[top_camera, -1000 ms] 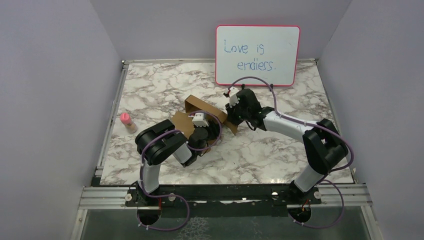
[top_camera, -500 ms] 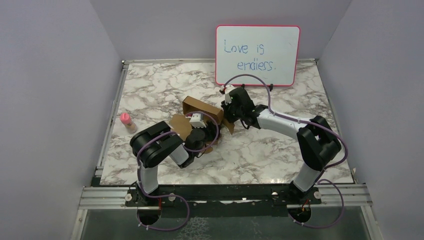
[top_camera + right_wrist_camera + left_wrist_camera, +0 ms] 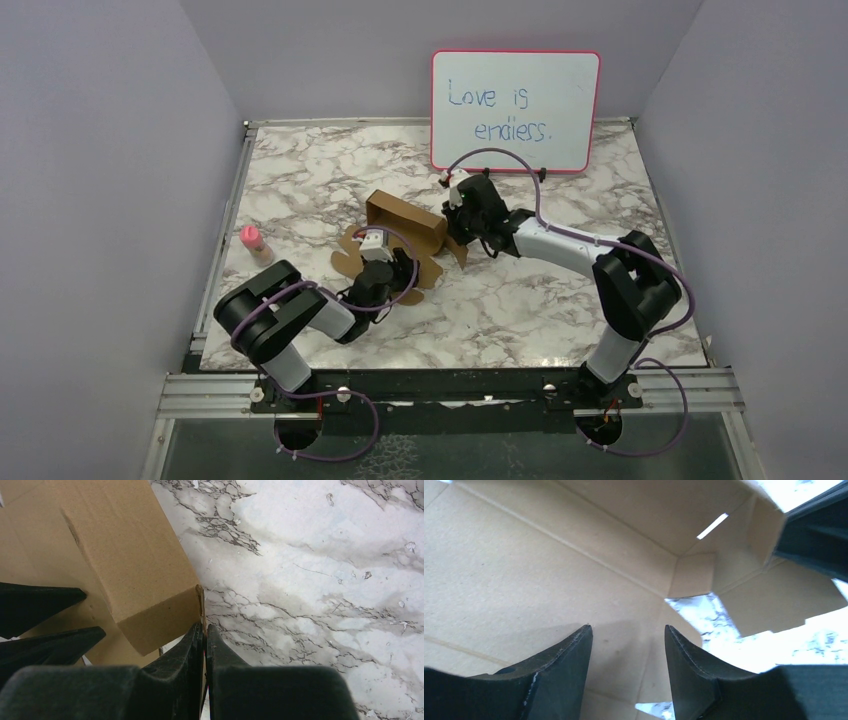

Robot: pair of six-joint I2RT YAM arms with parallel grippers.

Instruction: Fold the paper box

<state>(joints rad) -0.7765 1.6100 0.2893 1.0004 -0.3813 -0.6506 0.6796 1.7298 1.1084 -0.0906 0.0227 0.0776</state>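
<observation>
- Lying near the middle of the marble table [image 3: 540, 310], one paper box [image 3: 410, 222] is being seen half-formed: plain brown cardboard, one long wall raised, flaps splayed.
- A thin flap edge at its right end is being pinched by the clenched right gripper [image 3: 205, 626].
- The left gripper [image 3: 627, 628] is being held spread over an inner panel, grasping nothing.
- Two grippers, one whiteboard [image 3: 515, 110] and one pink-capped bottle [image 3: 252, 243] are being counted.

The box [image 3: 405, 222] lies near the middle of the table [image 3: 560, 300], with my left gripper [image 3: 626, 630] over its near-left panels and my right gripper [image 3: 205, 626] at its right end, where a flap edge seems to sit between the fingers. Behind it, at the far edge, stands the whiteboard [image 3: 515, 110]. The bottle [image 3: 252, 243] stands well left of the box, near the table's left edge.
</observation>
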